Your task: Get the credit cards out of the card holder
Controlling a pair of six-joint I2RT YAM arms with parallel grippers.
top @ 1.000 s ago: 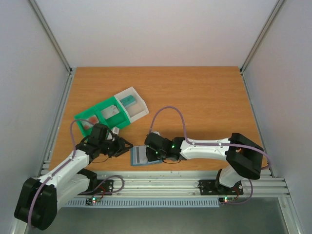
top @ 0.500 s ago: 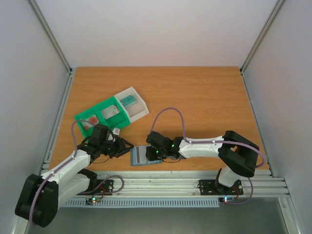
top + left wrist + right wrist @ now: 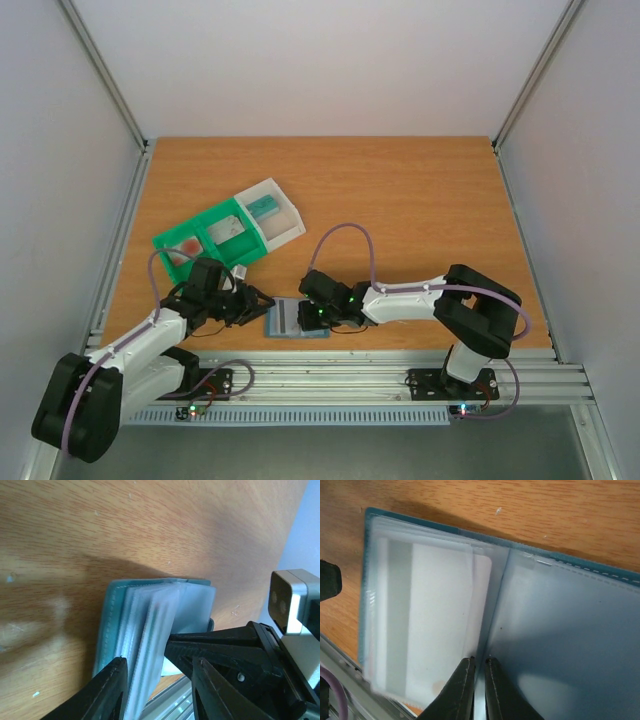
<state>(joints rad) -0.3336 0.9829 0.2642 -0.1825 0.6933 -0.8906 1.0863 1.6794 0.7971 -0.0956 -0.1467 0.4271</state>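
The holder (image 3: 288, 320) lies open at the lower middle of the surface (image 3: 420, 200), a white card (image 3: 440, 610) in its left half. Right fingers (image 3: 479, 675), nearly pressed together, seem to pinch a sleeve (image 3: 482, 637) at the fold. Left fingers (image 3: 157, 680) stand spread at its edge. Better to pin the holder and slide the card sideways.

Wood table (image 3: 420, 200), white walls (image 3: 320, 60), alu rails (image 3: 330, 375).
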